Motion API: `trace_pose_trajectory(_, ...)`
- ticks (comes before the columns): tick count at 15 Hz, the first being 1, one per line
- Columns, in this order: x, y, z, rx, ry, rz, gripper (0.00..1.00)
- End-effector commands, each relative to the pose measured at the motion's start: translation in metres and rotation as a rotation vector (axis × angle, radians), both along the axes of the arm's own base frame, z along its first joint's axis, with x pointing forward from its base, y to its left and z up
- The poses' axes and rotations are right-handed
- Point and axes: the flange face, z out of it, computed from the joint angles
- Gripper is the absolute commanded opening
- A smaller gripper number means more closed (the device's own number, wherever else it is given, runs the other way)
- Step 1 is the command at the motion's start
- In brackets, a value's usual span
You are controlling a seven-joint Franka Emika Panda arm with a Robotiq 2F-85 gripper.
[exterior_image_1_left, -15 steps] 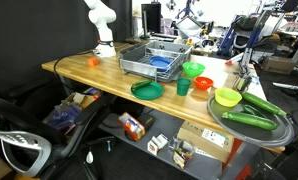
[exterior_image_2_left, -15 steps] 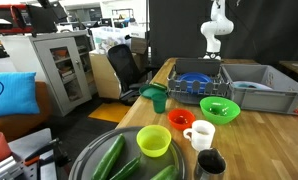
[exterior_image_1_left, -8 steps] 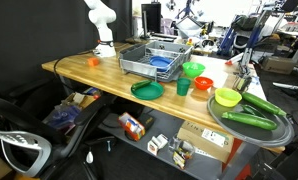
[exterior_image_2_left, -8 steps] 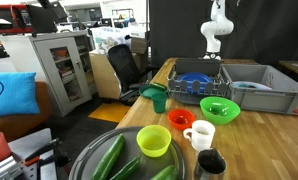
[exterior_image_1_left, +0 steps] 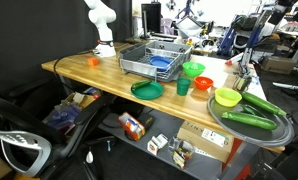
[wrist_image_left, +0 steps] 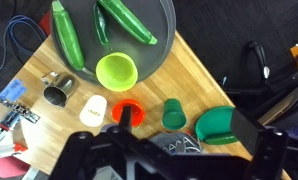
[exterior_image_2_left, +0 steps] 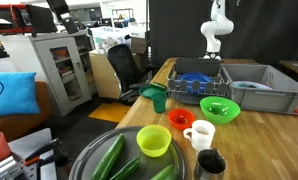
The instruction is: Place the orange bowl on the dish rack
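Nearest in an exterior view: round dark tray [exterior_image_2_left: 119,135] w/ cucumbers [exterior_image_2_left: 109,160], then yellow-green bowl [exterior_image_2_left: 154,140] and white mug [exterior_image_2_left: 199,134]. The orange bowl [exterior_image_2_left: 180,119] sits upright on the tabletop [exterior_image_2_left: 279,125] just beside the mug, in front of the bright green bowl [exterior_image_2_left: 220,107] — it's not on the dish rack [exterior_image_2_left: 175,85], which stands further back w/ a blue item [exterior_image_2_left: 196,78] inside. Wrist view looks down from high up: orange bowl betw. mug & green cup [wrist_image_left: 171,113]. Gripper [wrist_image_left: 174,160] at the bottom edge — fingers spread, holding nothing.
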Motion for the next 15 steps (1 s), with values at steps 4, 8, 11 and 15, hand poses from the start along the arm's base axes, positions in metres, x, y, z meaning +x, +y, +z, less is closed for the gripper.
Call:
trace_pose_trajectory(4, 0.028, -0.015, -0.042, 0.001, 0.009, -0.092, 1.00)
trace_pose_trajectory(8, 0.027, -0.014, -0.041, 0.012, 0.027, -0.079, 1.00)
trace_pose_trajectory(11, 0.027, -0.014, -0.040, 0.012, 0.024, -0.080, 1.00)
trace_pose_trajectory(15, 0.027, -0.014, -0.040, 0.012, 0.024, -0.080, 1.00)
